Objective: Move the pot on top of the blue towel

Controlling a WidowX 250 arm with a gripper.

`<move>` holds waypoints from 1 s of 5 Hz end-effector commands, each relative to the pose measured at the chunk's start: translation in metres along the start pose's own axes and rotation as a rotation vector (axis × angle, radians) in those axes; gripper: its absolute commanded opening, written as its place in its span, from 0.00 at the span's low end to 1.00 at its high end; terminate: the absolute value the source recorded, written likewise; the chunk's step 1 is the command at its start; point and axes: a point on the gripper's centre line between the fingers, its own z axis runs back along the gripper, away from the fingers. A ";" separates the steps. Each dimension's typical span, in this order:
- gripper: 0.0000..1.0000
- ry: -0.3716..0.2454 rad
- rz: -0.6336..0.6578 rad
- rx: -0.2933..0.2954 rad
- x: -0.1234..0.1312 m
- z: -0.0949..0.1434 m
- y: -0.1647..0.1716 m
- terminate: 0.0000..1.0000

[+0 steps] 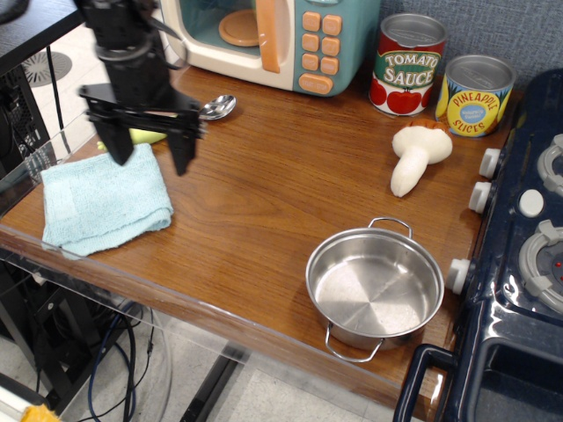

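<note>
The shiny steel pot (375, 287) with two wire loop handles stands empty near the table's front right edge. The pale blue towel (101, 199) lies folded at the front left. My black gripper (151, 151) hangs open and empty above the towel's far right corner, its two fingers spread wide. It is far to the left of the pot.
A spoon (214, 107) with a yellow-green handle lies behind the gripper. A toy microwave (273, 40) stands at the back. A tomato sauce can (408, 63), a pineapple can (475, 95) and a toy mushroom (417, 154) are at the back right. A toy stove (523, 264) borders the right side.
</note>
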 end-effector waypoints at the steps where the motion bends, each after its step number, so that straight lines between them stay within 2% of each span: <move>1: 1.00 -0.076 -0.224 -0.086 -0.011 0.012 -0.089 0.00; 2: 1.00 -0.085 -0.309 -0.138 -0.018 0.016 -0.126 0.00; 3: 1.00 -0.072 -0.370 -0.166 -0.025 0.011 -0.147 0.00; 5: 1.00 -0.027 -0.470 -0.151 -0.033 -0.015 -0.168 0.00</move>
